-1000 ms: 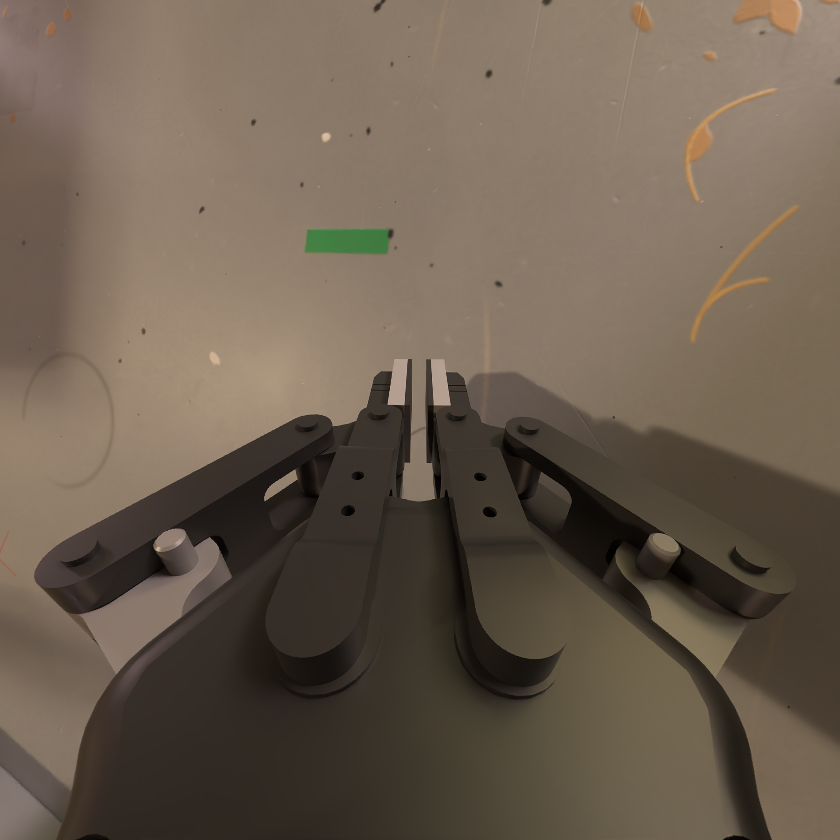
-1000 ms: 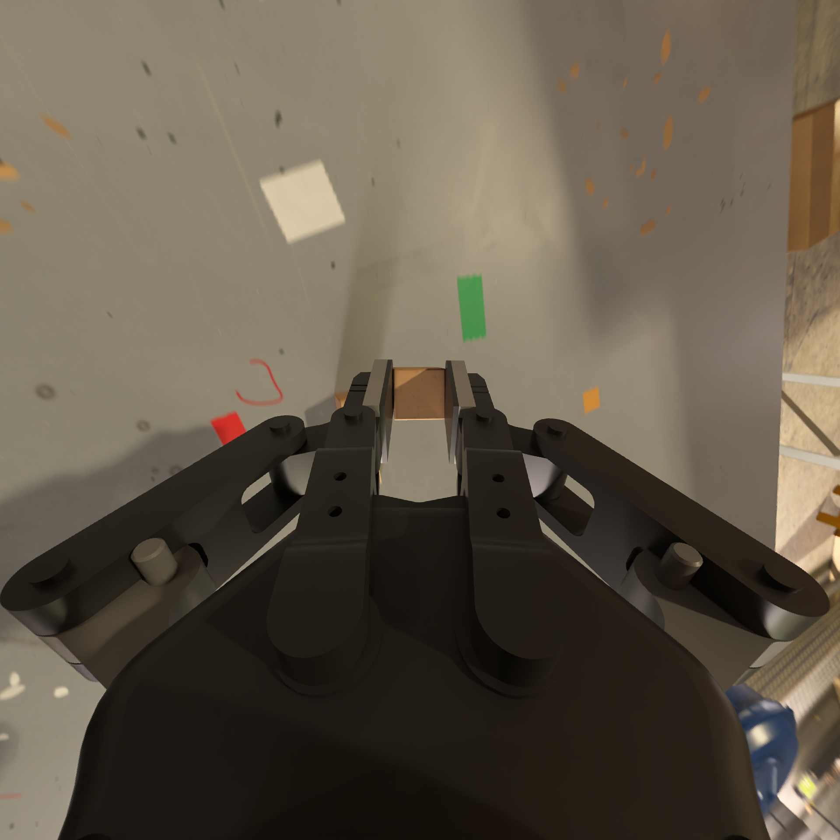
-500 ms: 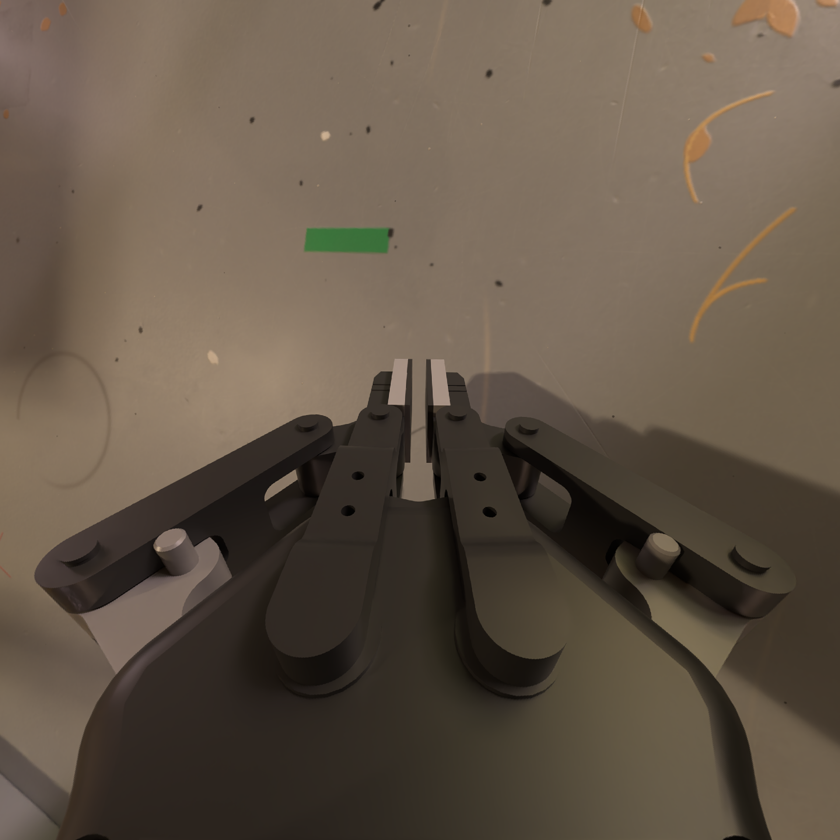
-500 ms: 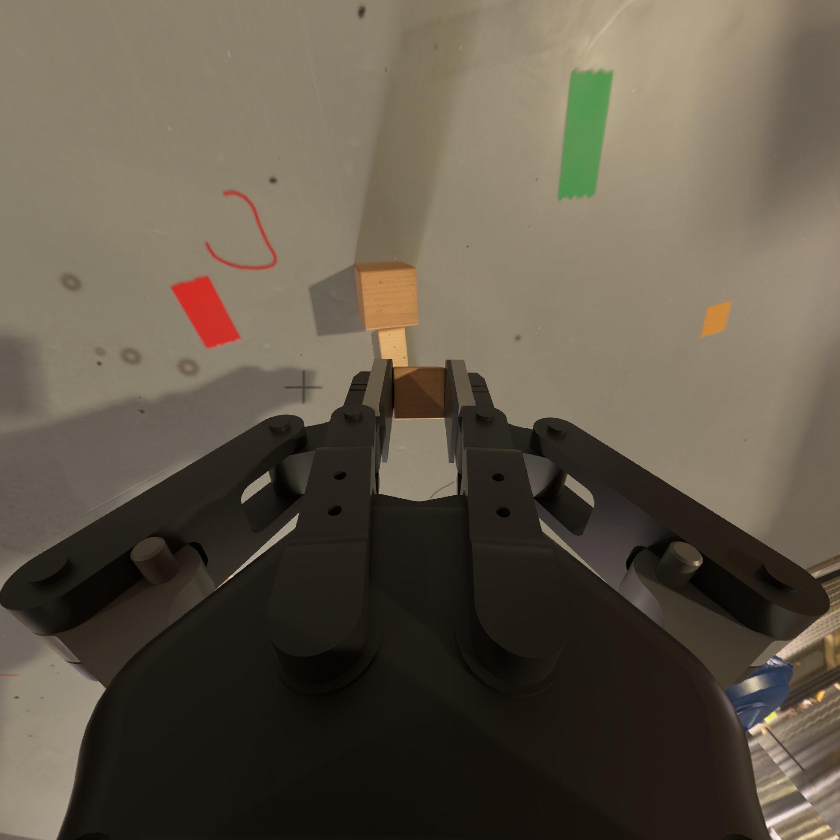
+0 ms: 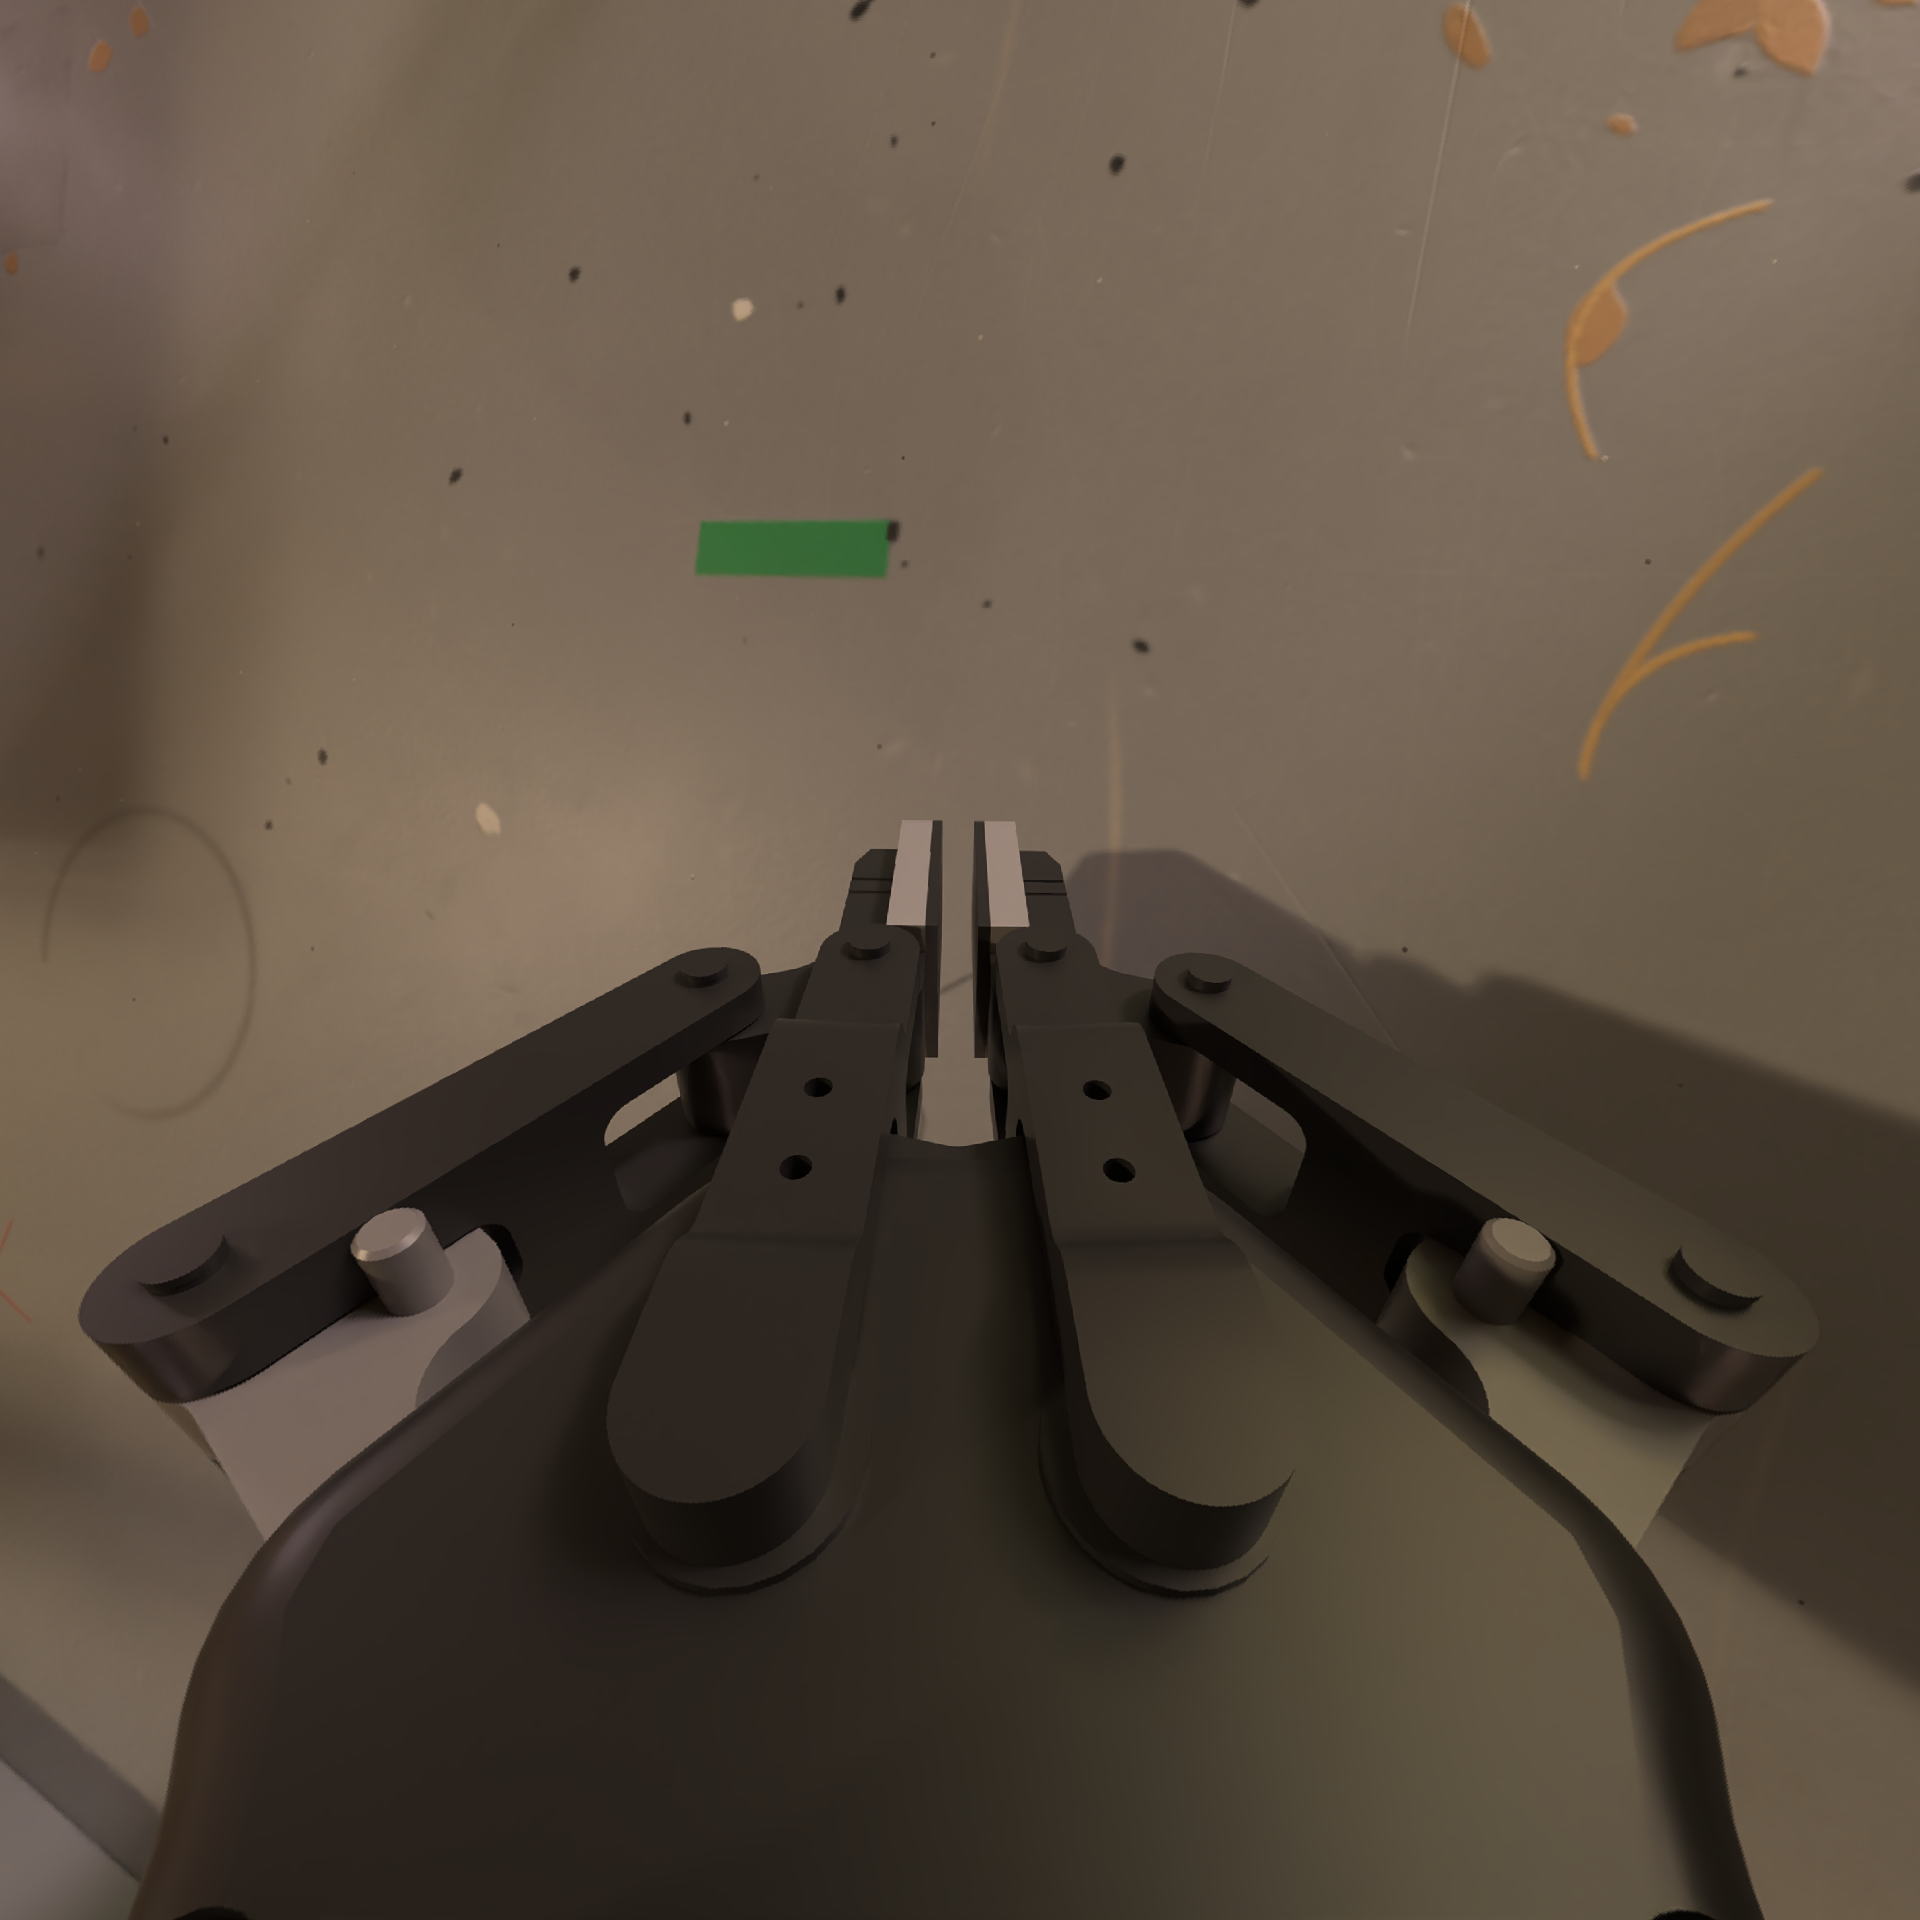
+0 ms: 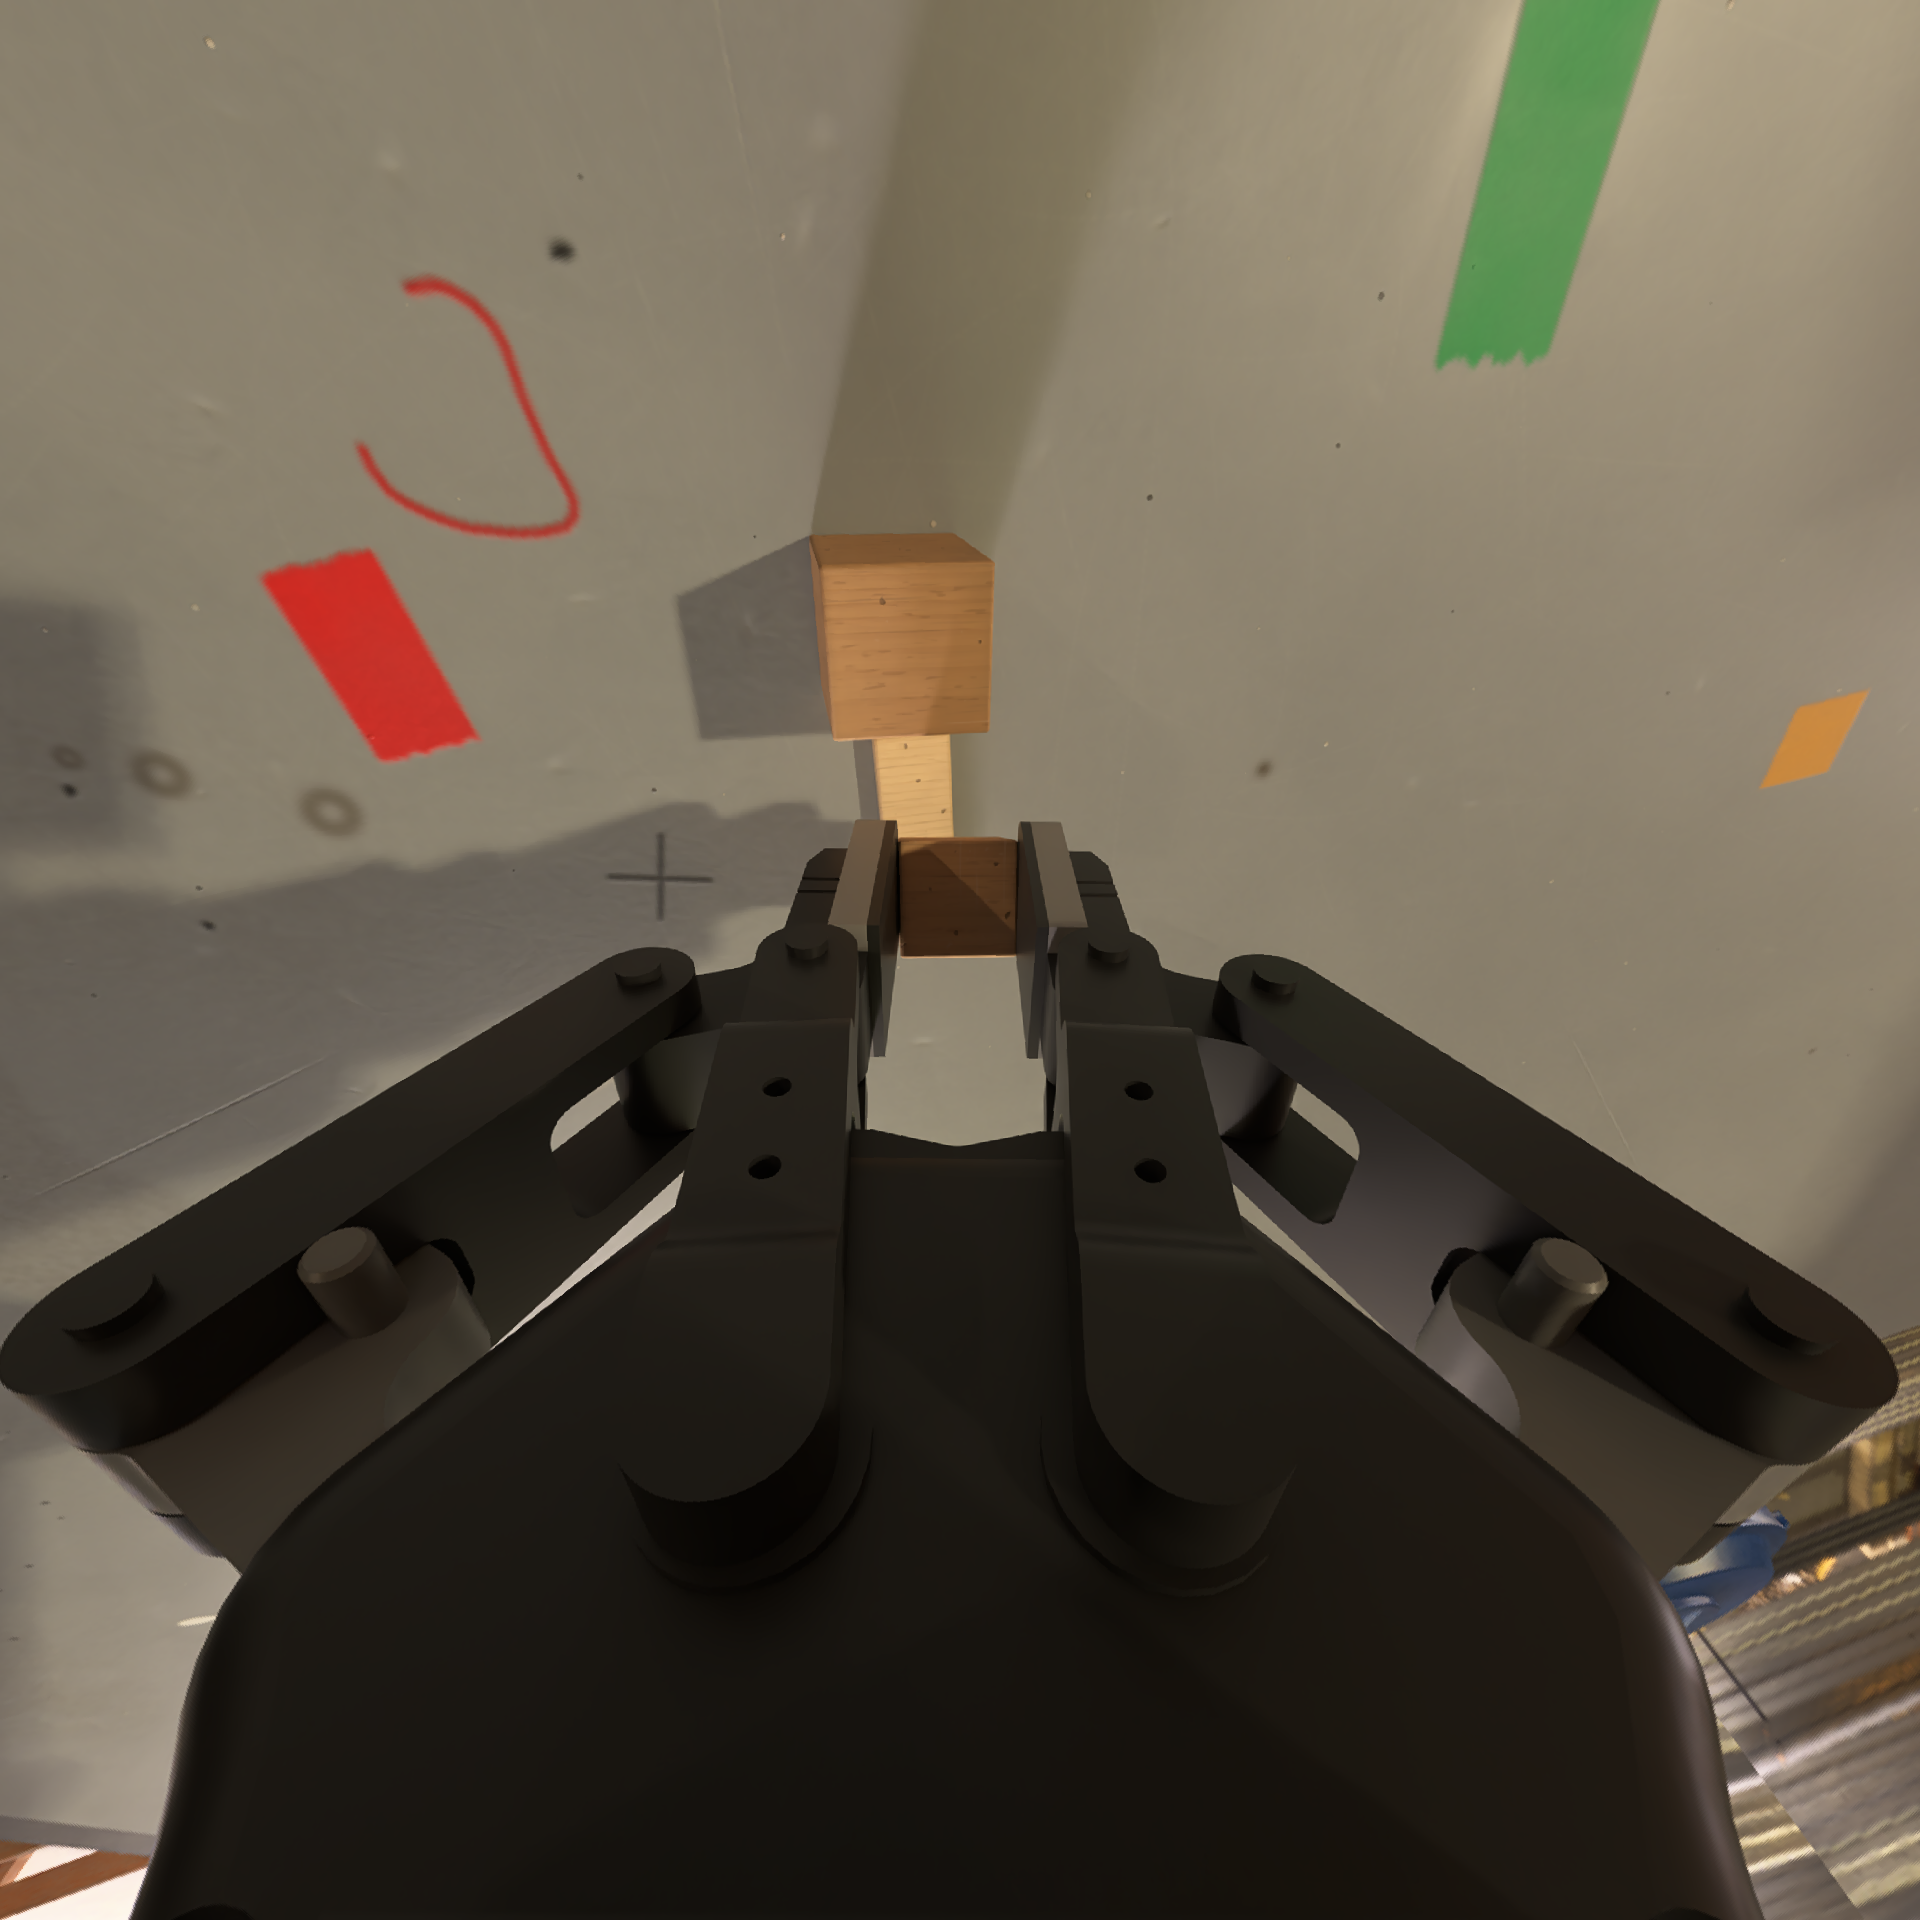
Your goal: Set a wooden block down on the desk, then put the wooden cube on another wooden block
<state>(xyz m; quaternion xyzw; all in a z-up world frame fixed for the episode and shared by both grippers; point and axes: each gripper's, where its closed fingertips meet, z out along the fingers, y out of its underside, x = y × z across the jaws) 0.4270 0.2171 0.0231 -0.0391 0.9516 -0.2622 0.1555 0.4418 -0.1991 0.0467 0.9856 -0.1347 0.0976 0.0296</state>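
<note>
The right gripper (image 6: 956,883) is clamped on a dark wooden block (image 6: 954,896), one pad on each side face, and the block fills the gap between the fingers. It is held above the desk (image 6: 1247,623); whether its underside touches anything cannot be told.

Just beyond the held block, a wooden cube (image 6: 902,636) sits on a narrow pale block (image 6: 914,784) that shows beneath it. The cube is wider than this support and overhangs it on both sides. It casts a square shadow to its left on the desk. Whether the pale block and the held block touch cannot be told from this angle.

Desk markings around the stack: a red tape strip (image 6: 369,655) and a red scribble (image 6: 483,416) to its left, a green tape strip (image 6: 1527,187) further off to the right, an orange patch (image 6: 1813,740) to the right, and a small black cross (image 6: 661,878) beside the left finger. The desk's edge shows at the lower right and the very lower left of the right wrist view, well away from the stack; no corner is in sight.

The left gripper (image 5: 958,873) holds nothing. Its fingers are drawn nearly together, with a thin slit between the pale pads (image 5: 914,873). It hangs over a speckled part of the desk (image 5: 416,312), with a green tape strip (image 5: 795,548) ahead of it and orange streaks (image 5: 1662,623) to the right. No block shows in this view.
</note>
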